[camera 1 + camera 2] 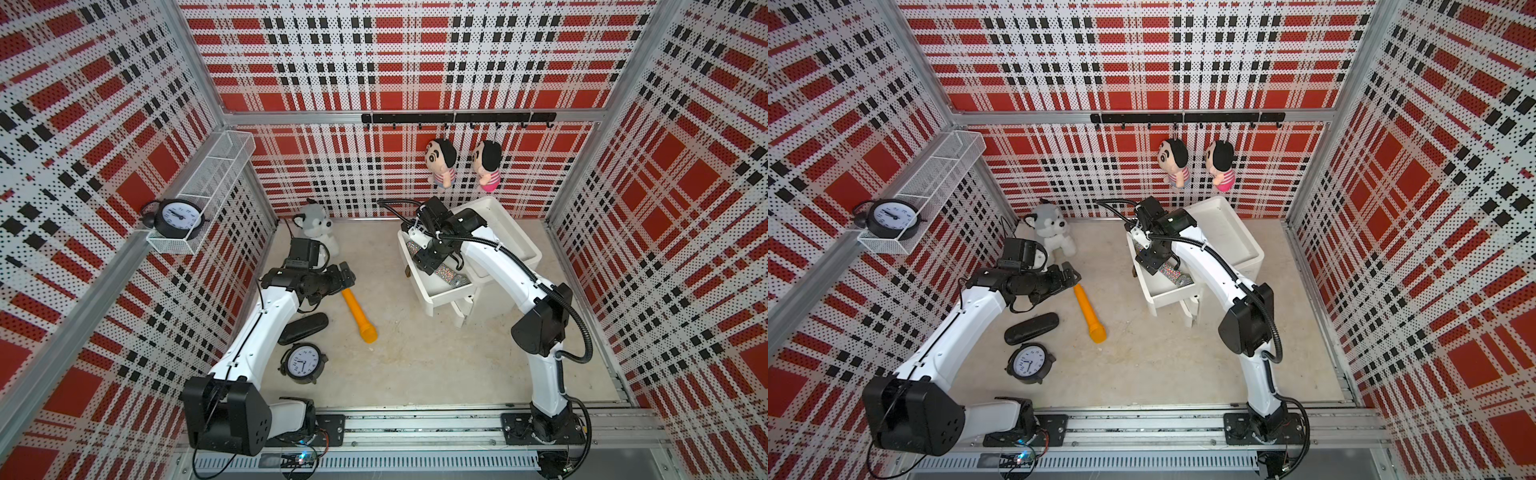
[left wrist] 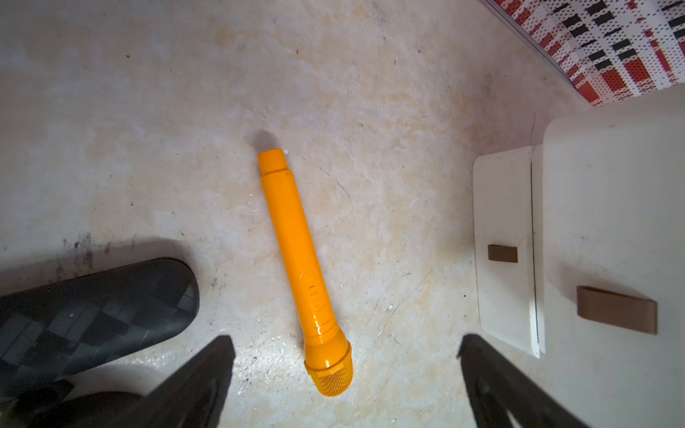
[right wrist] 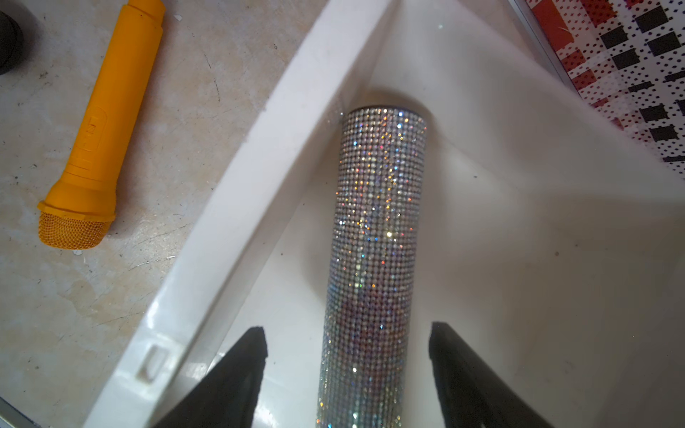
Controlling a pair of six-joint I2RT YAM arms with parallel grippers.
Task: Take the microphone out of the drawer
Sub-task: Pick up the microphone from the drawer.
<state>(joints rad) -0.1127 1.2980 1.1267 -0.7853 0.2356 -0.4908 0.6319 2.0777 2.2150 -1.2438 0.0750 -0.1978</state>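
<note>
The glittery microphone (image 3: 374,241) lies in the open drawer (image 3: 259,166), between the parted jaws of the right gripper (image 3: 347,328) — neither touches it. The left gripper (image 2: 346,336), jaws wide apart, hangs over an orange microphone (image 2: 296,252) on the table (image 2: 111,111).

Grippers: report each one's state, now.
Left gripper: open, holding nothing.
Right gripper: open, straddling the glitter microphone in the drawer, not gripping it.
</note>
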